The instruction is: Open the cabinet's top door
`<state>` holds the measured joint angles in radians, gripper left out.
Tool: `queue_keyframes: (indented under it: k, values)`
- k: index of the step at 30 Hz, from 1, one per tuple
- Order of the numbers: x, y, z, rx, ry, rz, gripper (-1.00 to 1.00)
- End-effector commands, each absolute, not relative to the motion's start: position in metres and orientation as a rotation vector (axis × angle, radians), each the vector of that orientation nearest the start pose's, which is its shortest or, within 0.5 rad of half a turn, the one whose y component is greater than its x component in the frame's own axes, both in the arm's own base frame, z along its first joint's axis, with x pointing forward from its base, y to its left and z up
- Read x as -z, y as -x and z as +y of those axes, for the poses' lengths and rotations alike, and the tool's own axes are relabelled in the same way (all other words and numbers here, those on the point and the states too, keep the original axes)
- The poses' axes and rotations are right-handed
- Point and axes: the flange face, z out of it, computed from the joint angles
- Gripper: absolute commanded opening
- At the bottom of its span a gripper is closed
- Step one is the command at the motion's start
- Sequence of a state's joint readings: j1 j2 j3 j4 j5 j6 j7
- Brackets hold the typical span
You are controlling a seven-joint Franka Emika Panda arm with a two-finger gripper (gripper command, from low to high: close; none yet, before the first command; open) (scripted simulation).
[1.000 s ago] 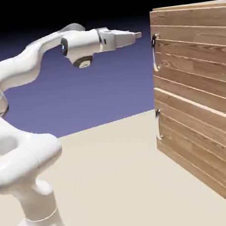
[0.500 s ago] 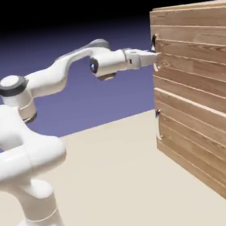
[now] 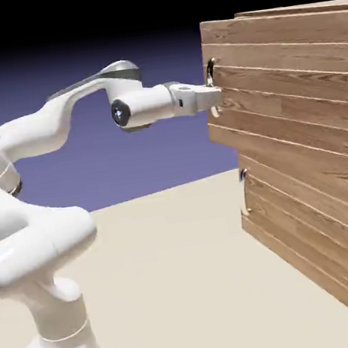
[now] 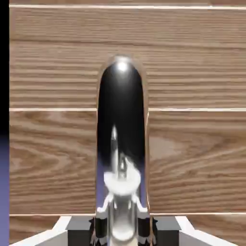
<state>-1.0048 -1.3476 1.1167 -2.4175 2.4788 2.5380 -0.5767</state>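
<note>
In the hand view the upper handle (image 4: 122, 110) is shown large and glossy, its rounded upper end pointed toward the top of the picture, with one grey finger pad (image 4: 80, 230) at each side of its lower part; in the exterior view this contact is seen only side-on. The gripper (image 3: 216, 97) is seen closed on the upper handle, the fingers parted by no more than its width. Only in the exterior view are the whole arm (image 3: 43, 239), the cabinet (image 3: 316, 244) and the lower handle (image 3: 245, 191) shown. The top door (image 3: 289, 86) is located at the upper part of the cabinet, at the exterior view's right; its handle edge is stood out past the lower panel (image 3: 305, 215), so it is partly open. Its handle is mounted near that edge, long axis upright, bowed outward toward the arm. Counted: one cabinet, two door panels, two handles, one arm, two fingers.
</note>
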Motion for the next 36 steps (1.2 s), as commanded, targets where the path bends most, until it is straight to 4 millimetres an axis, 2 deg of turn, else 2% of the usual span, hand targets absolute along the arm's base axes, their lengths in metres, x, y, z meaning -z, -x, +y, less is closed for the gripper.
queue_keyframes:
  k: [1, 10, 16, 24, 36]
  values:
    - [-0.54, -0.395, 0.163, 1.591, 1.766, 0.484, -1.0]
    - [-0.54, -0.312, 0.102, 1.453, 1.756, 0.299, -1.0]
    - [-0.54, -0.271, 0.061, 1.372, 1.745, 0.196, -1.0]
    - [-0.54, -0.234, 0.013, 1.288, 1.728, 0.093, -1.0]
    - [-0.54, -0.192, -0.059, 1.17, 1.7, -0.045, -1.0]
